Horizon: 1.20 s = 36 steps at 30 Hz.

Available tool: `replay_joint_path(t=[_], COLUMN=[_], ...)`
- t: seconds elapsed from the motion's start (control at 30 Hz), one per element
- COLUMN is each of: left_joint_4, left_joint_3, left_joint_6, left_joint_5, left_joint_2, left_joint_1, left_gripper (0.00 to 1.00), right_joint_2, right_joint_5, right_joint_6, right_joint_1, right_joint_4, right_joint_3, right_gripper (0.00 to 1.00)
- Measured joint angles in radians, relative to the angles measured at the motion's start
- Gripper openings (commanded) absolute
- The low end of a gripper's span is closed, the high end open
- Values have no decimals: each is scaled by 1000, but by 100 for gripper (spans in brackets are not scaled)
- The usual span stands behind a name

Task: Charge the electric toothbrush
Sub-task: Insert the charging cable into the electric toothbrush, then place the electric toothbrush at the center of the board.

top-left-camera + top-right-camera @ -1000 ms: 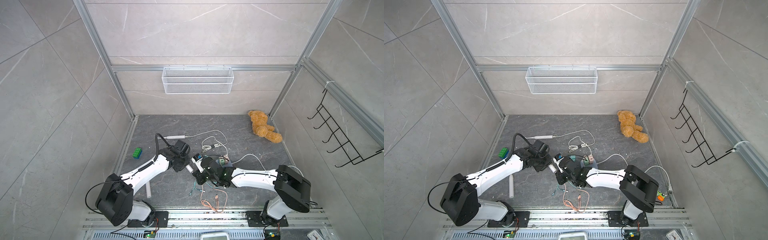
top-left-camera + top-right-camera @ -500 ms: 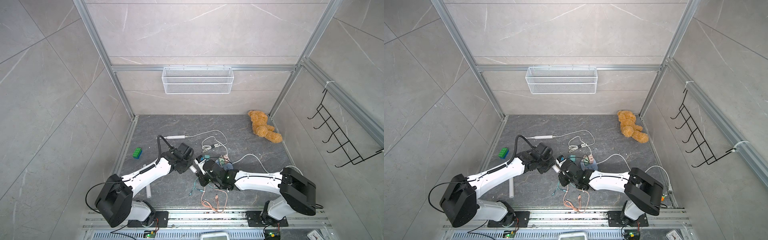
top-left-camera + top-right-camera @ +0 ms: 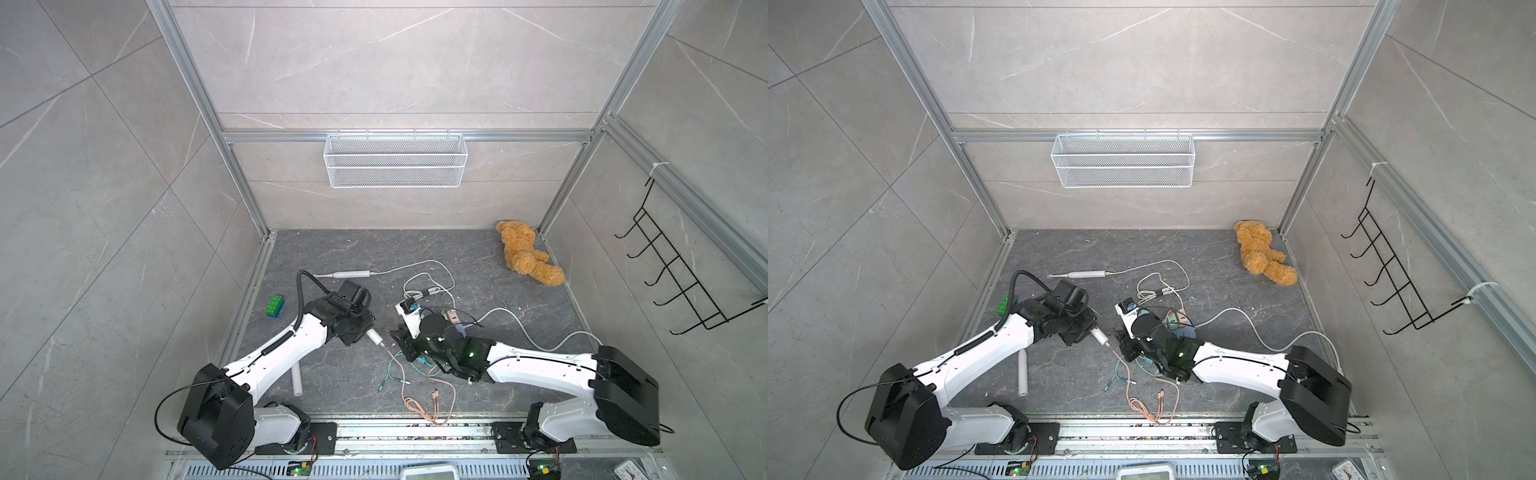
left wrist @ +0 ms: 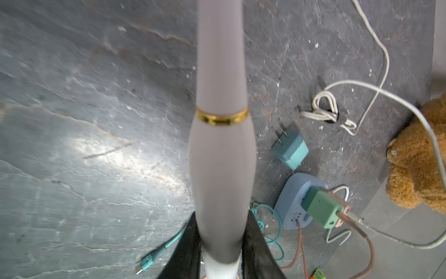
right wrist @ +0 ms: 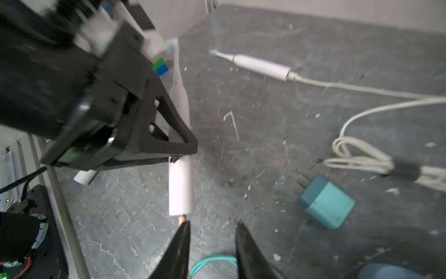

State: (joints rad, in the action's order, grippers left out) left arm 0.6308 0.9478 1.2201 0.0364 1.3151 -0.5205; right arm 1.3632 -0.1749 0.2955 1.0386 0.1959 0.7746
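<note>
Tabletop [image 3: 415, 249]: dark grey slate, pale veining.
Power strip [image 4: 293, 203]: pale blue.
Adapter [image 4: 322, 207], plugged into the power strip: mid green.
Charger block [image 4: 290, 149], just beside the power strip: teal, darker at one end.
Electric toothbrush [image 4: 222, 157]: pale grey-white, with one gold ring [image 4: 221, 118].
By the power strip: salmon-pink cable [image 4: 362, 231], teal cable [image 4: 147, 261], off-white cable [image 4: 386, 60].
Teddy bear [image 3: 523, 253], well apart from the power strip: golden-brown, curly pile.
Brick [image 3: 274, 306]: green over blue.
</note>
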Motion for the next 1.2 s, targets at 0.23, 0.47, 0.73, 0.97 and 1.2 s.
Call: replay_joint_path(t=[0.23,0.47,0.73,0.97,1.2], left_joint_4=[21,10,36,41,-8], left_joint_3=[148,333,583,727,504], left_joint_6=[-233,-348,-340,-338,-335], left_joint_5=[60,210,373,448,491], left_joint_2=[96,227,233,227,247], left_joint_1=[254,408,546,619,625], left_gripper=[0,0,0,0,0], right_joint_2=[-152,-171,-115,-50,26], right_joint_5=[-146,-226,-248,-161,-6], right_joint_6=[-59,-84,-71,-56,-67], right_joint_1=[-3,-5,-10,-16,-16], right_joint_4=[-137,-337,-500,-554,-562], right_joint_3=[64,168,232,238,239], right_gripper=[77,82,84,81,79])
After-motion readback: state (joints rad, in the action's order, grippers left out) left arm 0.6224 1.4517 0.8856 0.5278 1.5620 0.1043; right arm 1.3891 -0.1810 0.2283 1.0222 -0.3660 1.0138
